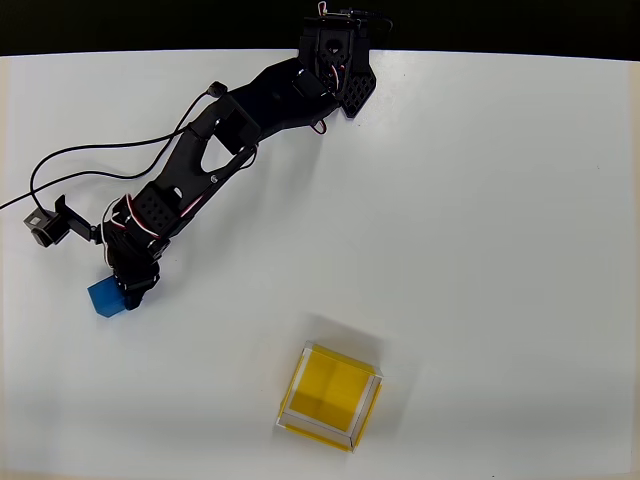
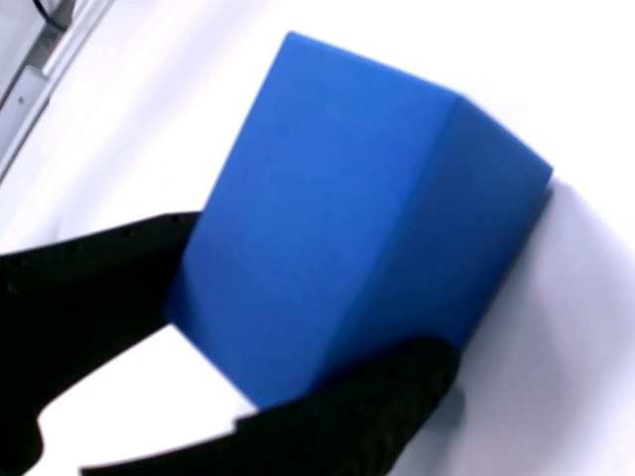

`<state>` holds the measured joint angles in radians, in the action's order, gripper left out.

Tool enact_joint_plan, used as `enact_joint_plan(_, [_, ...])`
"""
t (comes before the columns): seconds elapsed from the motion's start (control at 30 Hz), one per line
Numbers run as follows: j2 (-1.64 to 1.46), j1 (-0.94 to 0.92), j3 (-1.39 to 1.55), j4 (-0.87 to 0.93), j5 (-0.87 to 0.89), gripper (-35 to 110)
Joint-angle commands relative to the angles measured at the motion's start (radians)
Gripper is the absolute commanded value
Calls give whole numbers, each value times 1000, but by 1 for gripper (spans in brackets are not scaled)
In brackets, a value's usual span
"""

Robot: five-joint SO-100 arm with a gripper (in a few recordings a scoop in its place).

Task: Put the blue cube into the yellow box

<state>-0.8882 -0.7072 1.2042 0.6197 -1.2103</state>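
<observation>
The blue cube (image 1: 103, 298) sits at the left of the white table in the overhead view, half covered by my black gripper (image 1: 125, 285). In the wrist view the blue cube (image 2: 357, 208) is large and tilted. My gripper (image 2: 317, 297) is shut on it, one black finger (image 2: 99, 278) pressing its left face and the other finger (image 2: 377, 407) pressing its lower right edge. The yellow box (image 1: 325, 385), open and with nothing inside, stands near the table's front edge, well to the right of the cube.
A small black cabled block (image 1: 42, 225) lies left of the gripper, its cable (image 1: 90, 152) looping back toward the arm. The arm's base (image 1: 335, 50) stands at the table's far edge. White tabletop (image 1: 480, 220) stretches to the right.
</observation>
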Motion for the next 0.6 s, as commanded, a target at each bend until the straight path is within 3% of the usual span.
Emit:
enact_joint_plan(0.0, [-290,61,37,-71,-48,17])
enact_joint_plan(0.57, [-750,529,382,-307,-184,16])
